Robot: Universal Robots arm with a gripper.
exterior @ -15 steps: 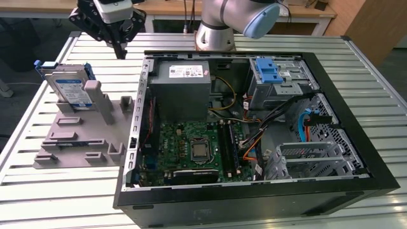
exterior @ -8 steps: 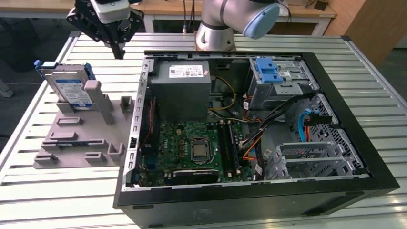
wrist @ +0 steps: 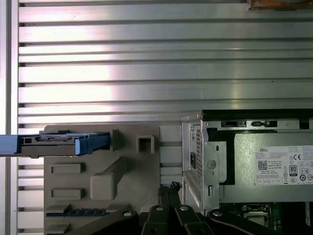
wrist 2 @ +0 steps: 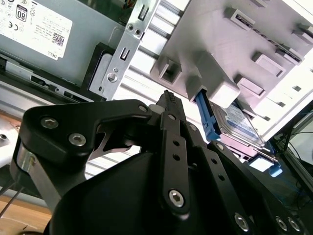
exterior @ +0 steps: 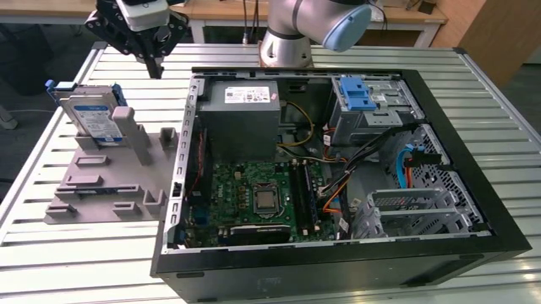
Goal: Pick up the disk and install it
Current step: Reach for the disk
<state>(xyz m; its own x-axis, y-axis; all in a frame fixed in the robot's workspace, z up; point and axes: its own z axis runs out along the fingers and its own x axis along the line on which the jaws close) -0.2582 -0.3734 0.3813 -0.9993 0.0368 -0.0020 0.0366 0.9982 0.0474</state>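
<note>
Black gripper (wrist 2: 168, 98) links sit closest in both wrist views, the fingers pressed together on nothing and poised apart from the disk (exterior: 91, 117). That disk stands on edge in a slot of the grey holder (exterior: 101, 183), which lies on the slatted table (exterior: 50, 253) just beside the open computer case (exterior: 473, 145), on the exterior view's left. It looks rigid, dense and shock-sensitive with slick metal faces, so pinching across the flat faces at the exposed upper edge seems safest.

An open black computer case (exterior: 338, 273) lies on a slatted metal table (exterior: 76, 261) beside a grey fixture (exterior: 123, 174).
</note>
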